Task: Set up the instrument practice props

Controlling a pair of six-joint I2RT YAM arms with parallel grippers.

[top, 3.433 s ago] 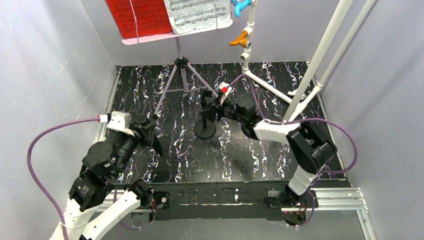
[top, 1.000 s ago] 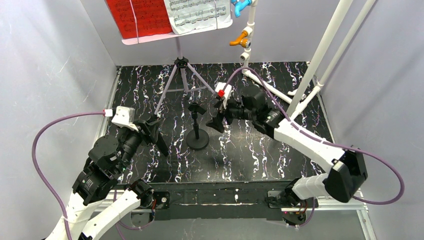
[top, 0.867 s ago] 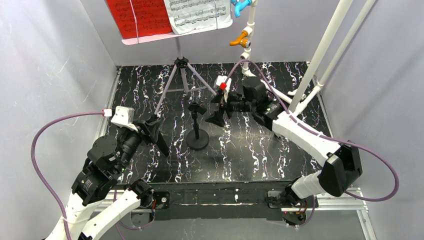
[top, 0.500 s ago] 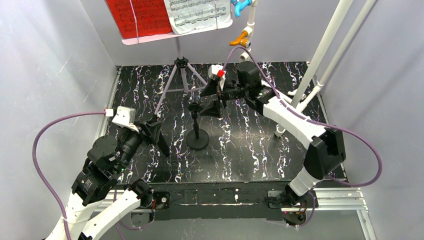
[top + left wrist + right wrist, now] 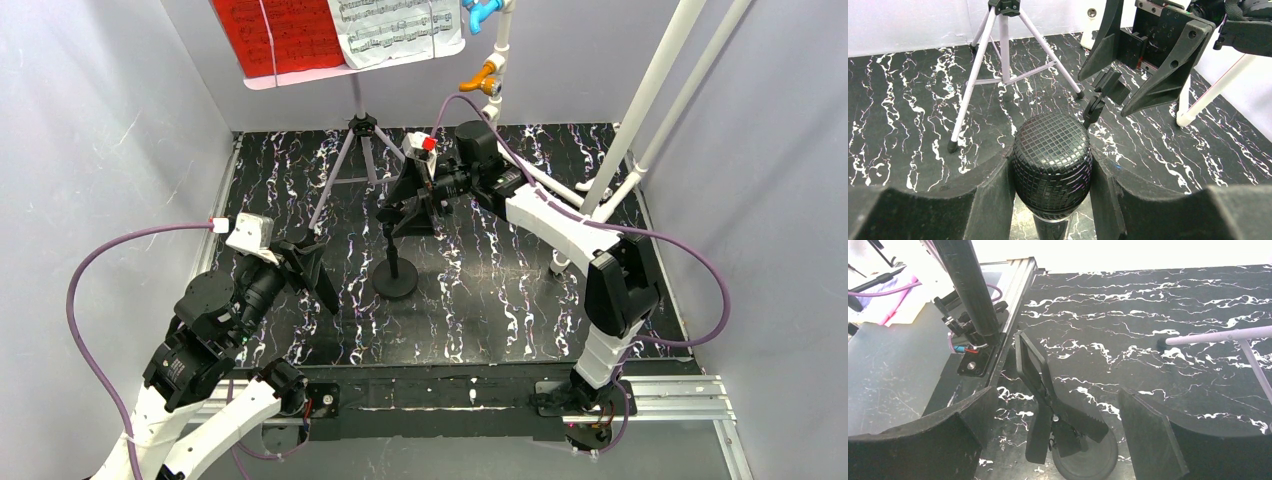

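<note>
My left gripper (image 5: 312, 272) is shut on the black microphone (image 5: 1052, 150), its mesh head pinched between both pads (image 5: 993, 195), raised at the left. The black mic stand (image 5: 391, 255) stands mid-table on its round base (image 5: 395, 282), with an empty clip (image 5: 392, 213) on top. My right gripper (image 5: 408, 203) is open, with its jaws either side of that clip (image 5: 1048, 390) and not touching it; the base (image 5: 1088, 457) lies below. The lilac music stand's tripod (image 5: 362, 150) stands behind, holding a red page (image 5: 280, 35) and a white page (image 5: 395, 30).
A white pipe frame (image 5: 650, 100) rises at the back right, with an orange tap (image 5: 480, 78) and a blue tap (image 5: 482, 12). Its foot (image 5: 560, 265) rests on the black marbled mat (image 5: 500, 310). Grey walls close three sides. A tripod leg (image 5: 973, 80) reaches toward my left gripper.
My right arm has swung left and back from beside the stand, so its open jaws now flank the clip. The left gripper has kept hold of the microphone and barely moved.
</note>
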